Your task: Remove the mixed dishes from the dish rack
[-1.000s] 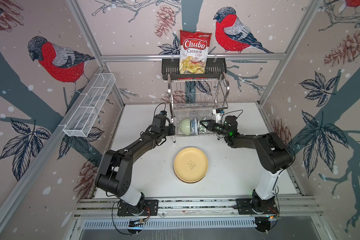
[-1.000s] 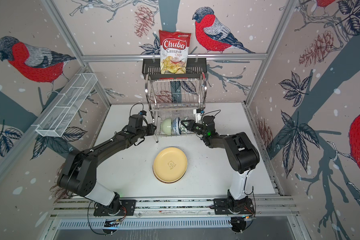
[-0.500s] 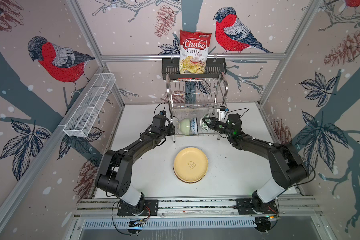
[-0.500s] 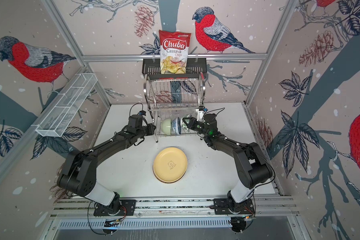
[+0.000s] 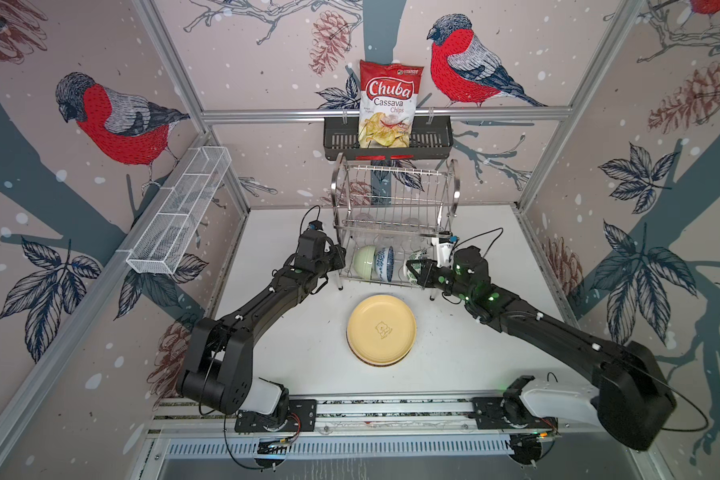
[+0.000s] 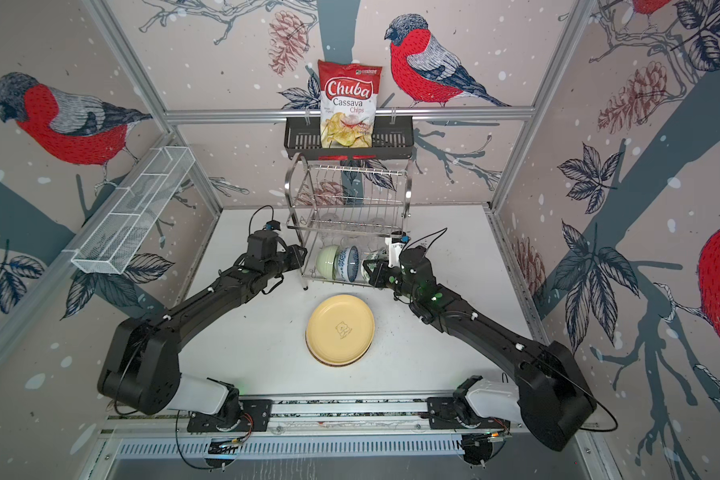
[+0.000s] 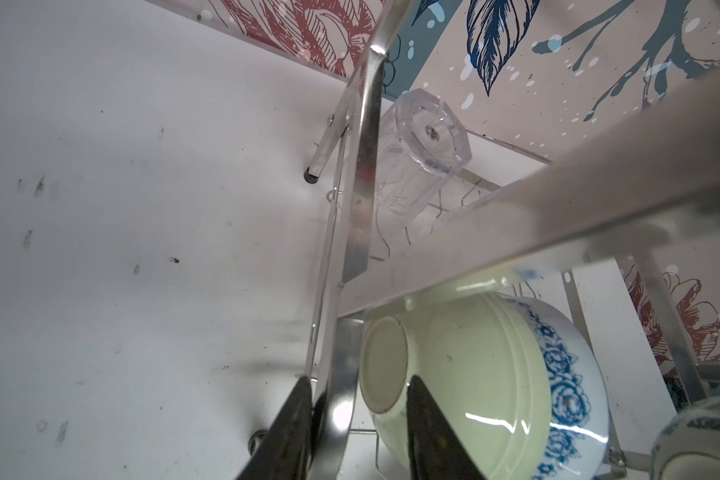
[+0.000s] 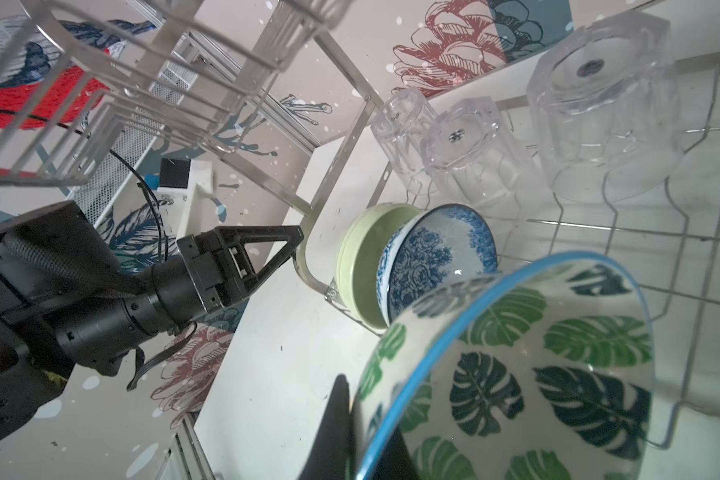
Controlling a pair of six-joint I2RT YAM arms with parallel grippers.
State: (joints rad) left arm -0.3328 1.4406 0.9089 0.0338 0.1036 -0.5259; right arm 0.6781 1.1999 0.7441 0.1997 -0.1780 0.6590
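Right wrist: tool (image 8: 364, 432) pinches leaf bowl (image 8: 516, 374) (seemingly).

Shiny steel wire rack (image 5: 391, 199): pale green bowl (image 5: 364, 261), blue-white floral bowl (image 5: 384, 264), green-leaf print bowl (image 8: 516, 374); cream-yellow round plate (image 5: 381, 328) out front.

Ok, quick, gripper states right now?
Left gripper: open, jaws straddling the shiny steel wire dish rack upright.
Right gripper: shut on the green-leaf print bowl rim.

Left arm (image 5: 267, 299) and right arm (image 5: 537, 328) stretched forward, angled inward, left pincer (image 5: 342, 259) jaws parted, right pincer (image 5: 411, 274) pinched closed
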